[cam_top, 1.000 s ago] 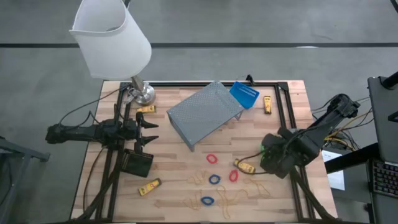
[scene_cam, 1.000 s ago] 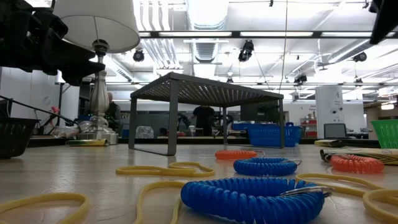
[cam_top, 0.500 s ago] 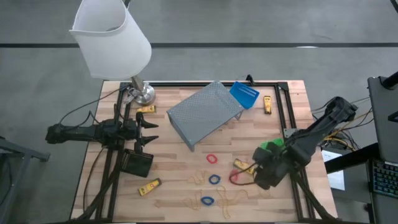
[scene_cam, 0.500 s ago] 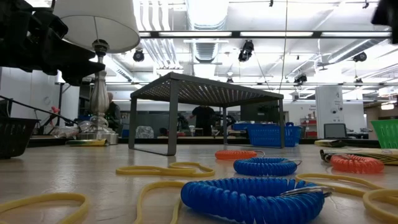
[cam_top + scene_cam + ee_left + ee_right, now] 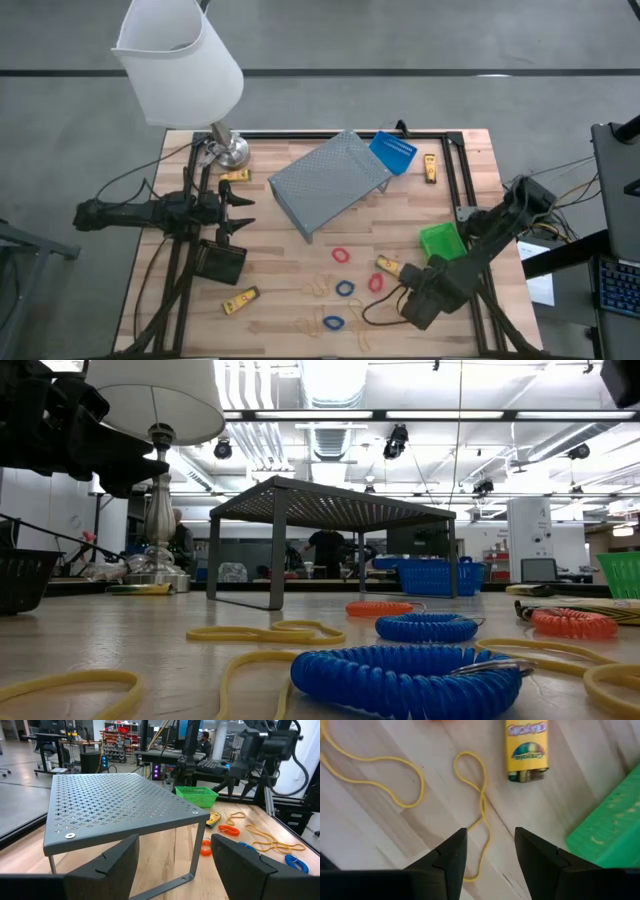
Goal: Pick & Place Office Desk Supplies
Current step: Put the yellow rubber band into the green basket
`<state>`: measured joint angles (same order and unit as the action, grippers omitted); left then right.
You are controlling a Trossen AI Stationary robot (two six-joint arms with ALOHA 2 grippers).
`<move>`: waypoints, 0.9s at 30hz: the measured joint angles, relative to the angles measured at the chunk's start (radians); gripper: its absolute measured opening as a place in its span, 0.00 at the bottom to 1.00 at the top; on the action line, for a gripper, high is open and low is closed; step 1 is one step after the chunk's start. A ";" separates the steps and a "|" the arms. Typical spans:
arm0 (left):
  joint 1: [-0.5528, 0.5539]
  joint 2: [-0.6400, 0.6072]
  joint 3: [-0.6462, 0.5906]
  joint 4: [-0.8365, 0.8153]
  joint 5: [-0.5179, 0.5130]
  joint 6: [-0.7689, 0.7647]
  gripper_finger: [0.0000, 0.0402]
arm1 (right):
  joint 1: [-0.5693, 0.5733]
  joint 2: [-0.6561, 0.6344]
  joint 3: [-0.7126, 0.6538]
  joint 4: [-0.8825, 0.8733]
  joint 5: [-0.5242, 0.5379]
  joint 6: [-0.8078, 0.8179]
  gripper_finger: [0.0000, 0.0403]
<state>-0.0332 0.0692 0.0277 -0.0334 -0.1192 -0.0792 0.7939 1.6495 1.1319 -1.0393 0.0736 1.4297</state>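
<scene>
Wooden counter (image 5: 290,260) carried everything; from above, a grey perforated shelf (image 5: 330,183) stood mid-counter with the blue bin (image 5: 393,152) at its far corner, a white lamp (image 5: 180,62) at the left rear. The left arm waited at the left edge, jaws (image 5: 240,212) spread and empty, the black bin (image 5: 220,262) just beside them. The right jaws (image 5: 412,310) hung low at the front right, parted, gripping nothing; the green bin (image 5: 439,240) stood behind them. Only the right wrist view showed the yellow piece (image 5: 526,749) plainly, printed face up, beside a thin yellow cord (image 5: 475,795). The low view alone showed the blue loop (image 5: 400,678) as a coil, with a red loop (image 5: 572,622) behind it.
</scene>
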 joint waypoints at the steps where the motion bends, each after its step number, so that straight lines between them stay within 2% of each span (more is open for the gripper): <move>1: 0.000 0.001 0.000 0.000 0.000 0.000 0.63 | 0.006 0.017 0.004 0.003 0.007 -0.001 0.42; 13: 0.000 0.000 0.000 0.000 0.000 0.000 0.63 | 0.020 0.135 0.027 0.022 0.046 -0.027 0.42; 27: 0.000 0.000 0.000 0.000 0.000 0.000 0.63 | 0.020 0.141 -0.034 0.097 0.066 -0.079 0.41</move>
<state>-0.0331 0.0693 0.0277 -0.0334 -0.1192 -0.0792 0.8135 1.7901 1.0979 -0.9421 0.1394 1.3504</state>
